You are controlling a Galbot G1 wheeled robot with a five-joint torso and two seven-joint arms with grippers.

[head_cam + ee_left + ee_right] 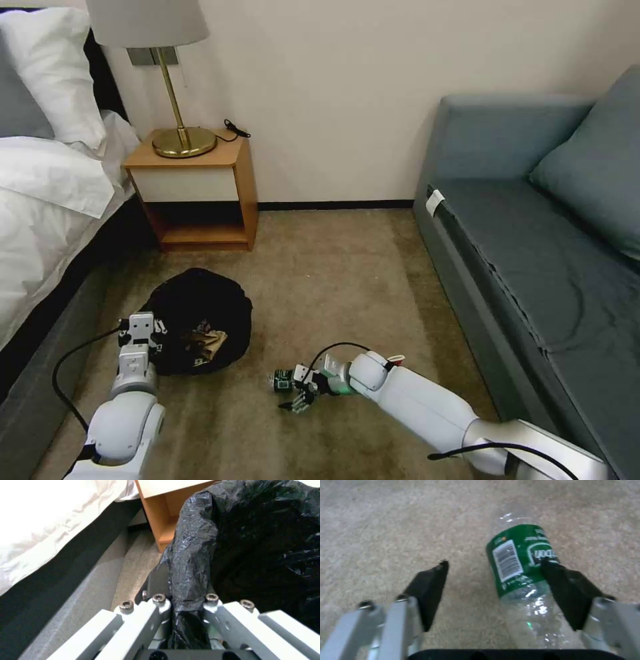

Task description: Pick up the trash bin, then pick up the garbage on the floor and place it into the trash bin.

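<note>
Left gripper (186, 605) clamps the trash bin (200, 320) rim. Right gripper (493, 580), jaws wide, straddles the bottle (520, 562) on the carpet (333, 280).

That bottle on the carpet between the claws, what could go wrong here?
The bottle lies off-centre, against one finger of the open right gripper, so closing may roll or squirt it away. The left gripper pinches the trash bin rim through the liner's thin plastic, which might slip or tear.
</note>
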